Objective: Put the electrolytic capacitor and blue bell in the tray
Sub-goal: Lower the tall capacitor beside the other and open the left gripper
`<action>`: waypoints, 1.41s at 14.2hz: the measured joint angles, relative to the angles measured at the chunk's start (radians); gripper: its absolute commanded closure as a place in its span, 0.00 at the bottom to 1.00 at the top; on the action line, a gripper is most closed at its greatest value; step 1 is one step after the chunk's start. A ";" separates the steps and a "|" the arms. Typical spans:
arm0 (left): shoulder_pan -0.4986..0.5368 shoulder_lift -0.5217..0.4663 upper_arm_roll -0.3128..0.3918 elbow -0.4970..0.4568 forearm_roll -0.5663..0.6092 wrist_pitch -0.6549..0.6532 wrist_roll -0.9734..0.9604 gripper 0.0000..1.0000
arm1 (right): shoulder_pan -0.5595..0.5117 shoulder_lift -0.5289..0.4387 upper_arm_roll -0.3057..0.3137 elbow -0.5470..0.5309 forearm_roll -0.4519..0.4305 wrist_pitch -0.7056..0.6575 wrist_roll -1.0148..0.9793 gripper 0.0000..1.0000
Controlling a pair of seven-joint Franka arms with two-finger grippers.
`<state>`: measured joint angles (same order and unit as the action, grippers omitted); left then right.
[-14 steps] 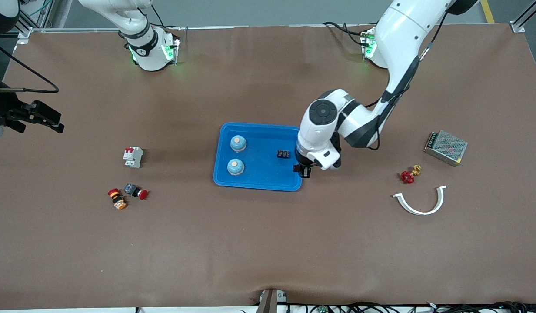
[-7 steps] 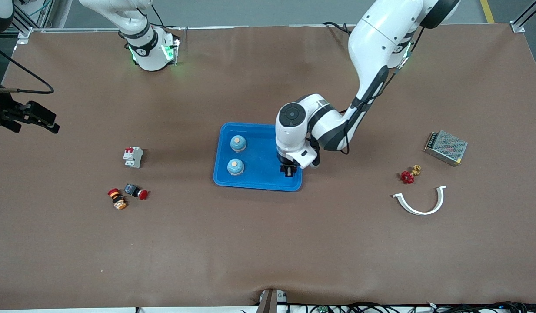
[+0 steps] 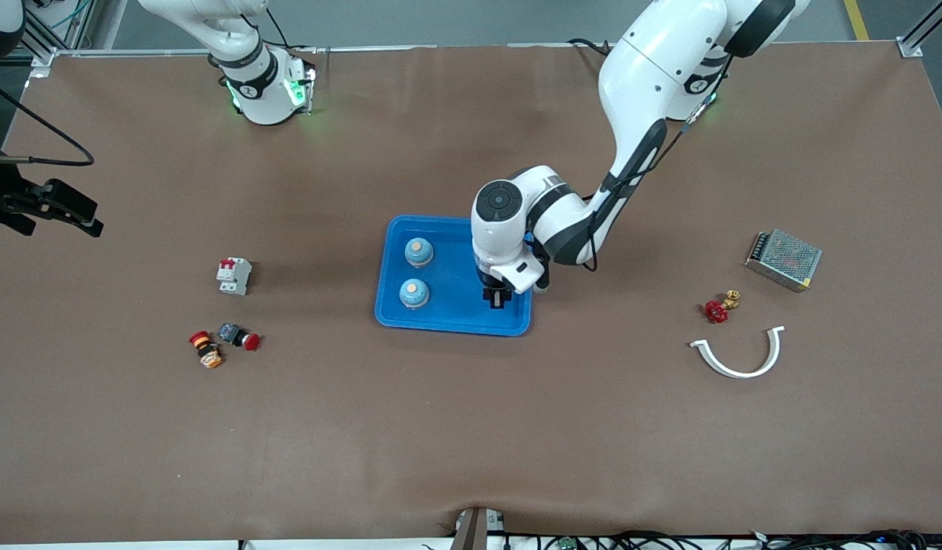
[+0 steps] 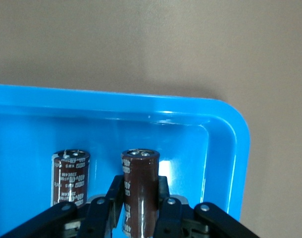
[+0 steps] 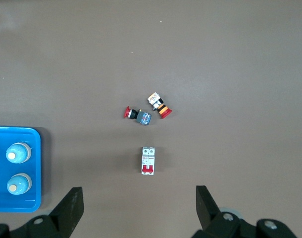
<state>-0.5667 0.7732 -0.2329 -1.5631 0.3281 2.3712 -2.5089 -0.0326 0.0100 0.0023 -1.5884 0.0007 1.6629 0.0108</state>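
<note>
Front view: left gripper (image 3: pixel 499 299) has swung in over the tray (image 3: pixel 451 325), fingers clamped on a capacitor (image 4: pixel 139 191); release next. Right gripper (image 5: pixel 136 208) waits, fingers wide, empty.

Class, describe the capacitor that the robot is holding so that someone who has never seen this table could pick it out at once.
Start at the blue tray in the middle of the table. Over its corner toward the left arm's end, nearer the front camera, the left hand is shut on a dark brown capacitor. A matching second capacitor lies beside it in the tray, but no fingers touch that one.
</note>
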 measured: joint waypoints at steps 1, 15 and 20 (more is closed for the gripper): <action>-0.004 0.005 0.001 0.006 0.000 0.000 -0.001 1.00 | 0.000 0.000 0.000 0.000 0.000 0.000 0.000 0.00; -0.077 0.055 0.076 0.058 0.004 0.000 -0.008 1.00 | -0.019 0.000 -0.001 0.009 0.000 -0.004 -0.027 0.00; -0.077 0.056 0.077 0.059 0.007 0.000 -0.008 0.00 | -0.024 0.000 -0.001 0.009 0.000 -0.007 -0.027 0.00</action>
<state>-0.6438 0.8288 -0.1561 -1.5038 0.3353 2.3711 -2.5166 -0.0565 0.0096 0.0012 -1.5794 0.0007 1.6564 -0.0161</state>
